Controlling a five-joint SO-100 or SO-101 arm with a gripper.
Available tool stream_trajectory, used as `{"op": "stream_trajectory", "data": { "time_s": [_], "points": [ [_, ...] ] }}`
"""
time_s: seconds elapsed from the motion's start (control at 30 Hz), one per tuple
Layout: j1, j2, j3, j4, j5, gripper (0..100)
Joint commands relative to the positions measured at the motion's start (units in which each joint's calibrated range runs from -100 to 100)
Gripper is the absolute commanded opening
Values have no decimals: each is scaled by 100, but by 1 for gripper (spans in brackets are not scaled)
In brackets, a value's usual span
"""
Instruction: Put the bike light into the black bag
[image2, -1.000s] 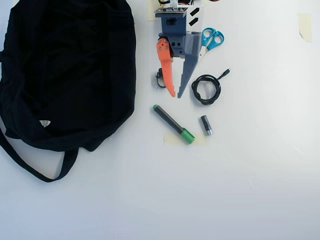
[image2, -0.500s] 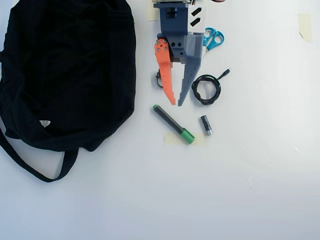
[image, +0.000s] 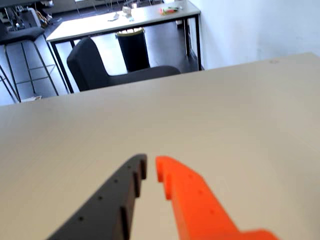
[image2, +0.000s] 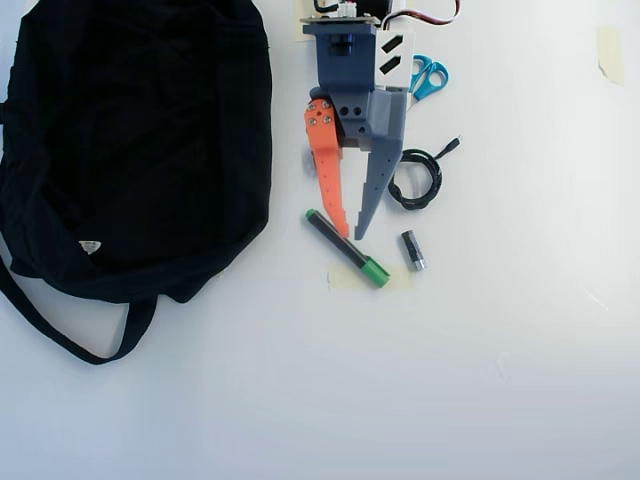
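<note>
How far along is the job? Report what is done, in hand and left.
Done: unclear. In hand: nothing. The gripper is nearly shut and empty, over the pen. Left: unclear. The pen, cable, cylinder, scissors and black bag are visible.
</note>
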Motion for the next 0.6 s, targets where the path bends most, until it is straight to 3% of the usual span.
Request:
{"op": "stream_trajectory", "data": {
  "time_s": [0.0, 0.57],
  "points": [
    [27, 146, -490, -104, 40, 3],
    [27, 669, -1101, -104, 40, 3]
  ]
}}
